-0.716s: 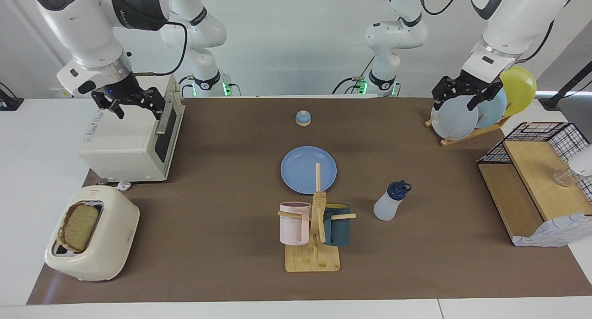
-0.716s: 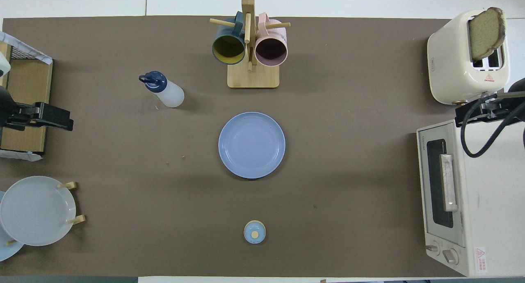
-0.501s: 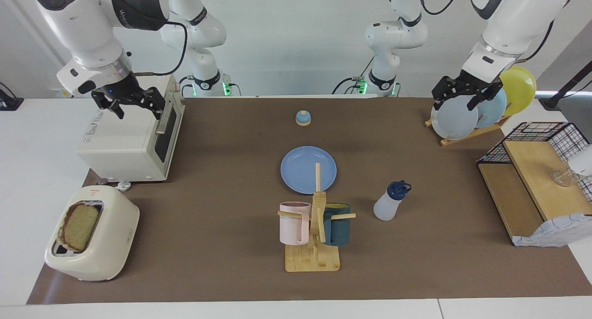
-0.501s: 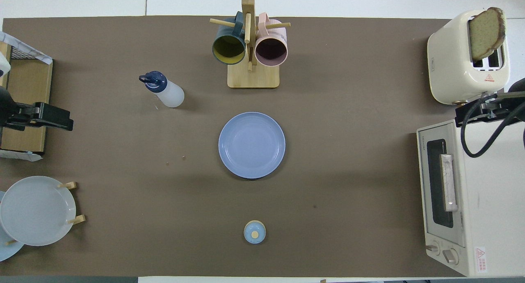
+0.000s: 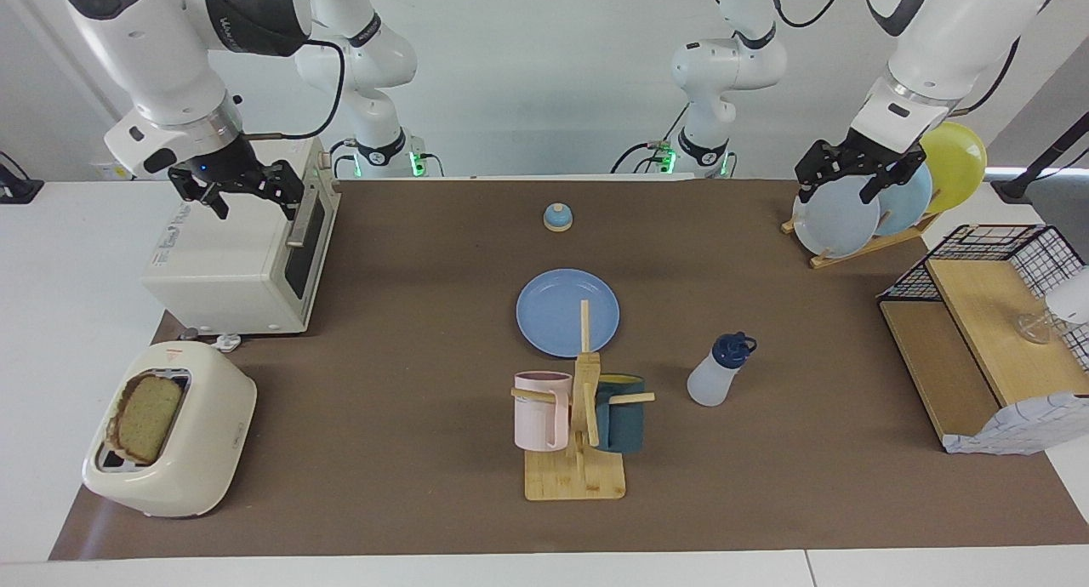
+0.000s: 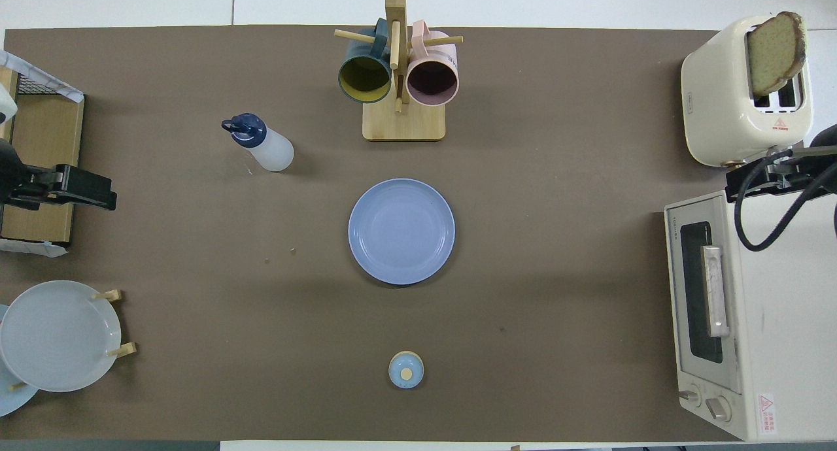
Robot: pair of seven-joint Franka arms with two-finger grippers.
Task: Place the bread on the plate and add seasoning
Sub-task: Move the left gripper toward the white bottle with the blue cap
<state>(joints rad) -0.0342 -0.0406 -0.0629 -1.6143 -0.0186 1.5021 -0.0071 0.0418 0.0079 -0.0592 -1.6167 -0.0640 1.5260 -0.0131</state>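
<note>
The bread point(image 5: 146, 417) stands upright in a slot of the cream toaster point(image 5: 217, 434) at the right arm's end of the table; it also shows in the overhead view point(image 6: 775, 52). The blue plate point(image 5: 567, 312) lies bare at the table's middle. The seasoning bottle point(image 5: 719, 370) stands upright beside the mug tree, toward the left arm's end. My right gripper point(image 5: 253, 202) hangs open and empty over the toaster oven. My left gripper point(image 5: 838, 191) hangs open and empty over the left arm's end of the table.
A wooden mug tree point(image 5: 578, 417) with a pink and a dark mug stands just farther from the robots than the plate. A small bell point(image 5: 557, 218) sits nearer the robots. A toaster oven point(image 5: 238, 264), a plate rack point(image 5: 859, 230) and a wooden shelf with wire basket point(image 5: 987, 332) line the table's ends.
</note>
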